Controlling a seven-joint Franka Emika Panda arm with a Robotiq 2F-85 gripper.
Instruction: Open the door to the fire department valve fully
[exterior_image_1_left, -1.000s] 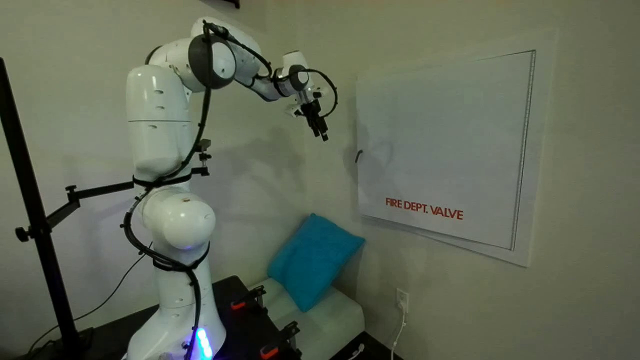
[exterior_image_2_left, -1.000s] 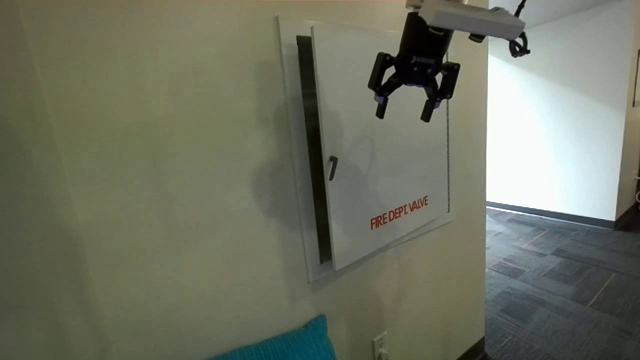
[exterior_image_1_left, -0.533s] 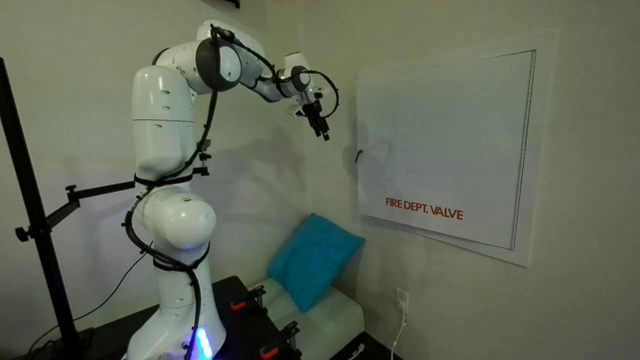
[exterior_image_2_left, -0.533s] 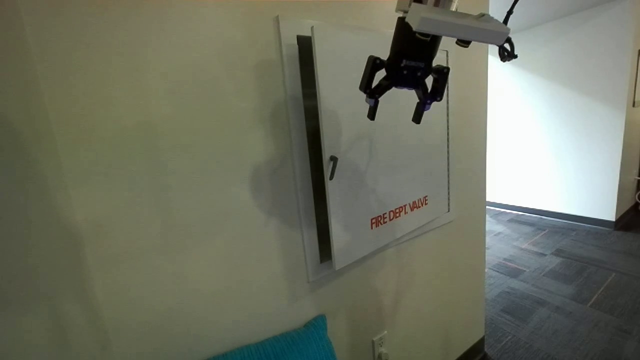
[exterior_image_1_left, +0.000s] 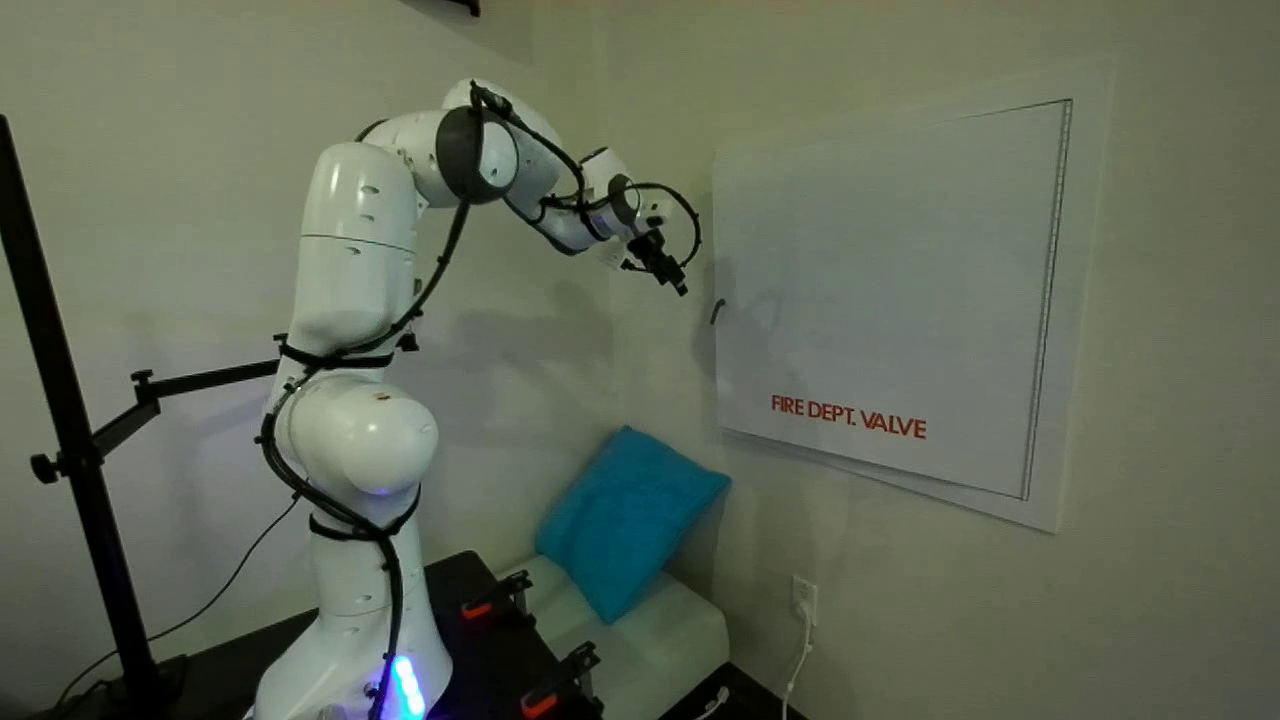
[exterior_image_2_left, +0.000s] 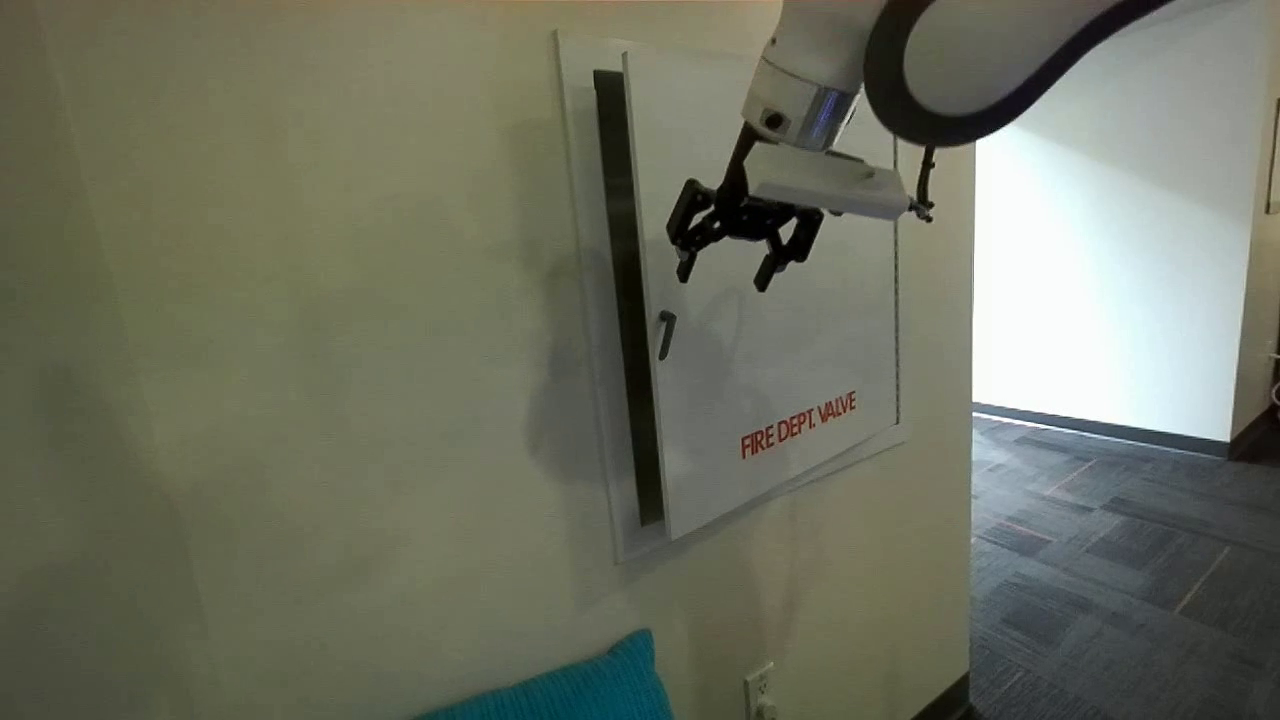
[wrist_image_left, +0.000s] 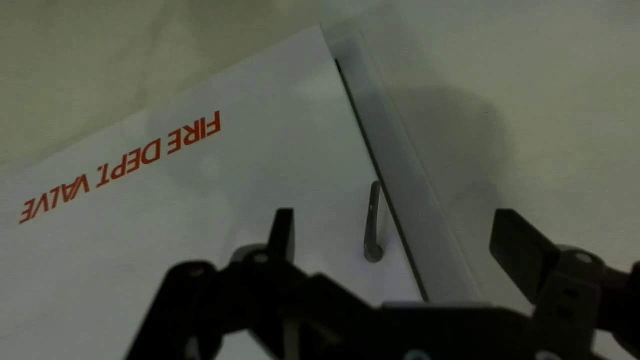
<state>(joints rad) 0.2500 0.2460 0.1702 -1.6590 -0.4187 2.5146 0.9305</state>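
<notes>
Your Panda arm (exterior_image_1_left: 362, 440) catches glare in dim, greenish light and throws soft shadows on the FIRE DEPT. VALVE door (exterior_image_2_left: 780, 340); a hallway wall (exterior_image_2_left: 1110, 240) shines bright between 2 and 3 o'clock in an exterior view. In your darker, murkier wrist view, your Robotiq gripper (wrist_image_left: 394, 225) is near-black and blurred at 6 o'clock.
</notes>
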